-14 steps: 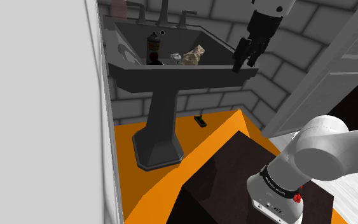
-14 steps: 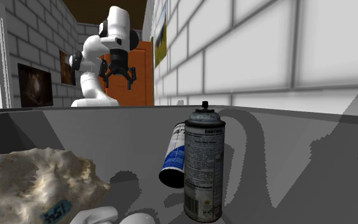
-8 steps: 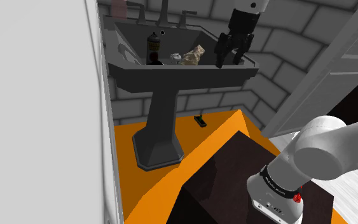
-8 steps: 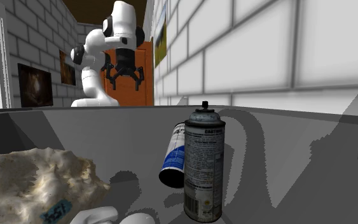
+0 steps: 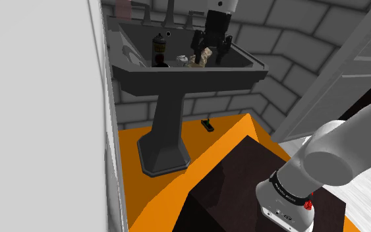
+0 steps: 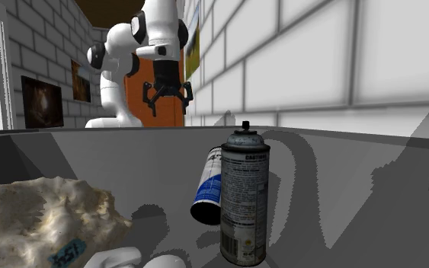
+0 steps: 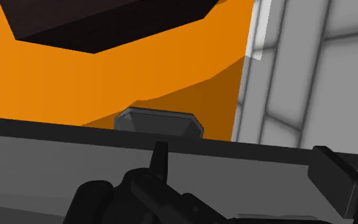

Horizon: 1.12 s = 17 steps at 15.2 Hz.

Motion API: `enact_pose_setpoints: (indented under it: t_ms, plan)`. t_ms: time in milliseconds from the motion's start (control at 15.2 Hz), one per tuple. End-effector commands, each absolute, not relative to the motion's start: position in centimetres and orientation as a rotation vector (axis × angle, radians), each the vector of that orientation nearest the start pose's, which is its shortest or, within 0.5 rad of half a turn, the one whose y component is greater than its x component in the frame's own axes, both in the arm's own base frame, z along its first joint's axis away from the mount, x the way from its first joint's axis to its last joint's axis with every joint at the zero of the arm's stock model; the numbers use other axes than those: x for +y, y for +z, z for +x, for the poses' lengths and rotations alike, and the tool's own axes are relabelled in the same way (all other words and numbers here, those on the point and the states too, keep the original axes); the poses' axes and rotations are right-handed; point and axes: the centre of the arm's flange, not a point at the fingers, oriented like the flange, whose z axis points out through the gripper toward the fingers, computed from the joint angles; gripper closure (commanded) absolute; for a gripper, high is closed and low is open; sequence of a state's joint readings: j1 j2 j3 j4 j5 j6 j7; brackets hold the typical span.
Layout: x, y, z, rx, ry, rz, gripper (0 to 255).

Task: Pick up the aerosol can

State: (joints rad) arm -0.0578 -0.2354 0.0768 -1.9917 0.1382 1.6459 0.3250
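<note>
- I've got the aerosol can (image 5: 158,50) standing upright in the sink (image 5: 190,71), near the basin's edge at the shoulder view's left. Its nozzle is up, which suits a clasp round the body from the side.
- A second can (image 6: 205,189), blue and white, lies on its side just behind the upright one. I can't tell whether they touch.
- The jaws are spread wide and hold nothing. They hang above the sink's other side, over the beige lump (image 5: 201,58), well apart from the can.
- I judge that height is there to clear the rim and the clutter. The lump and some white pieces (image 5: 182,59) sit between the jaws and the can.
- My wrist view looks past the sink's rim to the pedestal foot (image 7: 159,121) and the orange floor (image 7: 75,83). So I read the jaws as tilted outward rather than aimed down into the basin.
- This looks like the approach, with nothing grasped yet. Next I'd want the jaws across the basin and lowered round the can's middle.
- The risk is a finger catching the lying can and tipping the upright one.
</note>
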Motion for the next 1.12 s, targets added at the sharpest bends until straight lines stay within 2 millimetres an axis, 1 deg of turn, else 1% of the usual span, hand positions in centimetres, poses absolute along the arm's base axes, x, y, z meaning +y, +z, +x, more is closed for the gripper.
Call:
enact_pose_setpoints:
  t_ms: [0, 528, 1056]
  plan:
    - [2.4, 54.5, 50.2, 0.555, 0.234, -2.956, 0]
    - [0.5, 50.4, 61.0, 0.774, 0.369, -2.785, 0]
    - [-2.7, 45.1, 70.8, 0.973, 0.493, -2.595, 0]
